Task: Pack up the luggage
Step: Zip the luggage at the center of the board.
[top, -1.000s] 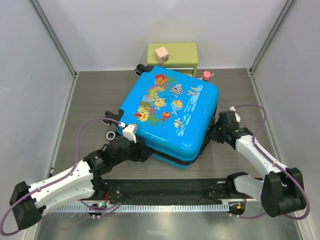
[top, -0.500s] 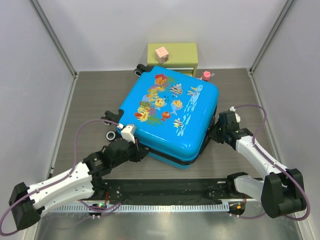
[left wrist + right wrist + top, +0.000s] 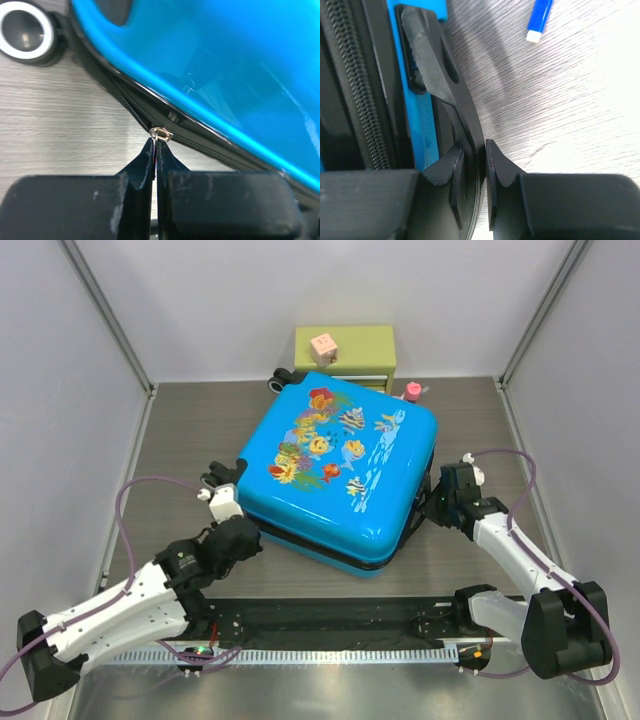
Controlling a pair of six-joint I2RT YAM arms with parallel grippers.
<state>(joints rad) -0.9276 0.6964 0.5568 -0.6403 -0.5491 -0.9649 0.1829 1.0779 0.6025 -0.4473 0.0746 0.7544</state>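
The luggage [image 3: 340, 465], bright blue with a fish print, lies flat and closed in the middle of the table. My left gripper [image 3: 252, 540] is at its near-left corner. In the left wrist view it [image 3: 156, 146] is shut on the small metal zipper pull [image 3: 162, 134] on the black zipper track [image 3: 120, 95]. My right gripper [image 3: 436, 504] is at the luggage's right side. In the right wrist view it [image 3: 475, 150] is shut on the black side handle [image 3: 440, 75], one finger behind the strap and one in front.
A small green drawer chest [image 3: 345, 352] with a pink cube [image 3: 322, 344] on top stands behind the luggage. A pink item [image 3: 411, 391] lies by the back right corner. Black wheels [image 3: 27, 31] stick out at the left. A blue-and-white pen [image 3: 539, 20] lies on the table.
My left gripper has shut on the zipper pull and moved left along the luggage's near edge toward its left corner. The right arm has stayed put.
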